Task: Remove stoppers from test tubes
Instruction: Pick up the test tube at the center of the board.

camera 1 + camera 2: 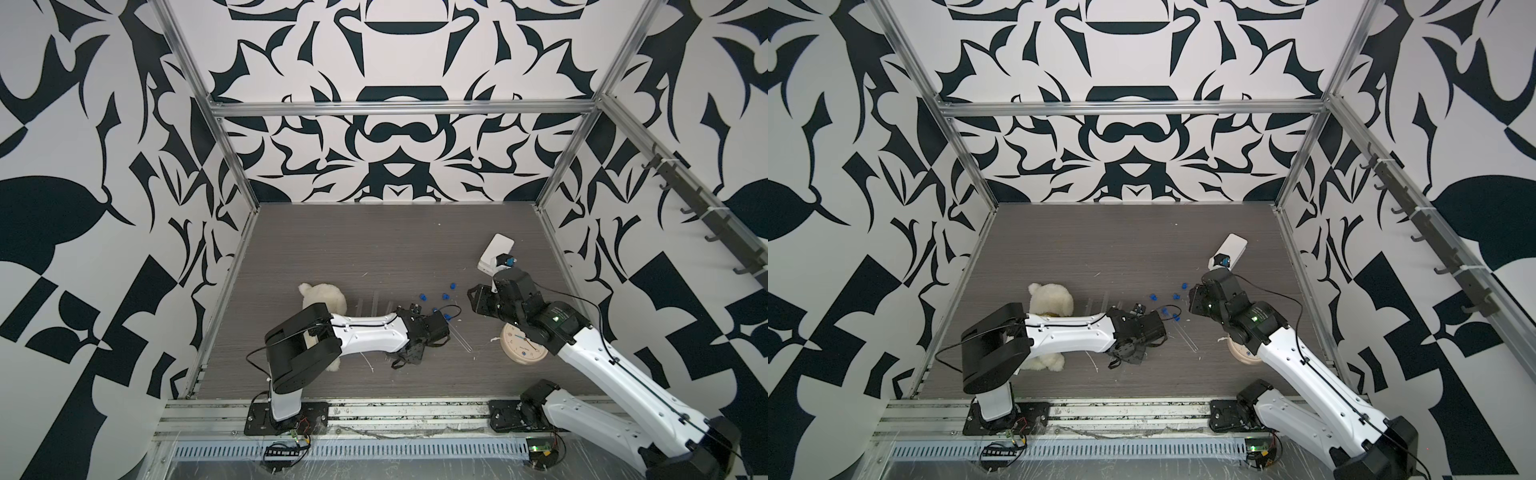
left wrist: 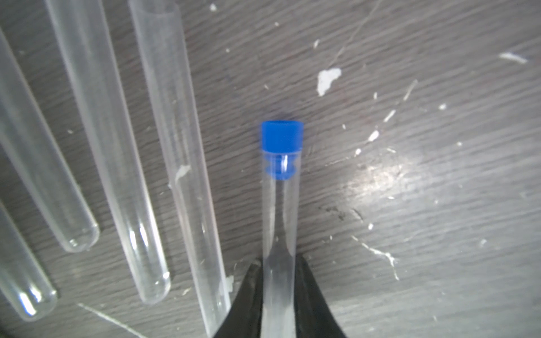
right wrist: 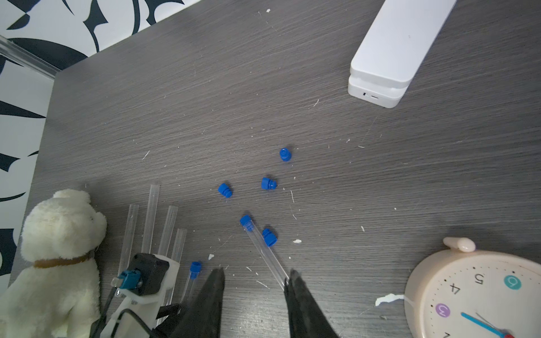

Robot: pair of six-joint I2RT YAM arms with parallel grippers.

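Note:
My left gripper (image 2: 278,264) is shut on a clear test tube (image 2: 279,216) that has a blue stopper (image 2: 282,137) in its far end, just above the table. Several open test tubes (image 2: 117,164) lie side by side beside it. My right gripper (image 3: 256,278) hangs open above the table with nothing between its fingers. Another stoppered test tube (image 3: 263,251) lies flat, its stopper (image 3: 245,220) pointing away and its round end at one fingertip (image 3: 294,281). Several loose stoppers (image 3: 268,183) are scattered beyond it, also visible in a top view as stoppers (image 1: 444,296).
A white plush dog (image 1: 322,297) lies partly under the left arm. A cream alarm clock (image 1: 521,347) sits under the right arm and a white box (image 1: 496,249) lies behind the right wrist. Patterned walls enclose the table (image 1: 374,249). White scraps litter the surface.

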